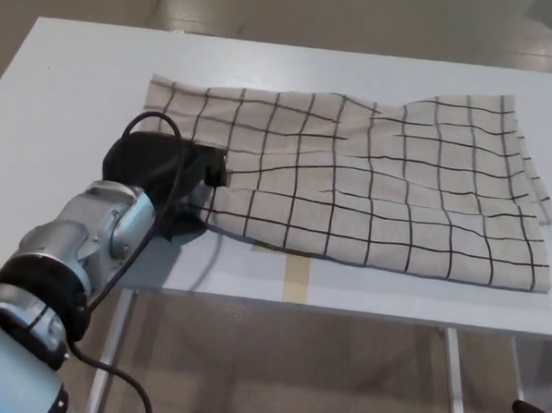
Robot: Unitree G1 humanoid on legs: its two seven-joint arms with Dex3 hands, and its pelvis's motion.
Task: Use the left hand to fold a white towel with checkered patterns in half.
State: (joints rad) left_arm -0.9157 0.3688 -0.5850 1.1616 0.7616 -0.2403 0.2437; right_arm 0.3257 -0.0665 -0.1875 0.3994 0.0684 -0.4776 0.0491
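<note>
A white towel with a black checkered grid [370, 174] lies spread on the white table [70, 75], wrinkled along its middle. My left hand [166, 178] sits on the towel's near left corner, with its black fingers closed on the cloth there. That corner is bunched and lifted slightly off the table. The left forearm [89, 243] reaches in from the lower left. A dark tip of my right hand shows at the lower right edge.
A strip of tan tape [297, 277] marks the table's front edge below the towel. The table's front edge runs just below my left hand. Beneath the table, metal legs [111, 355] and tan floor show.
</note>
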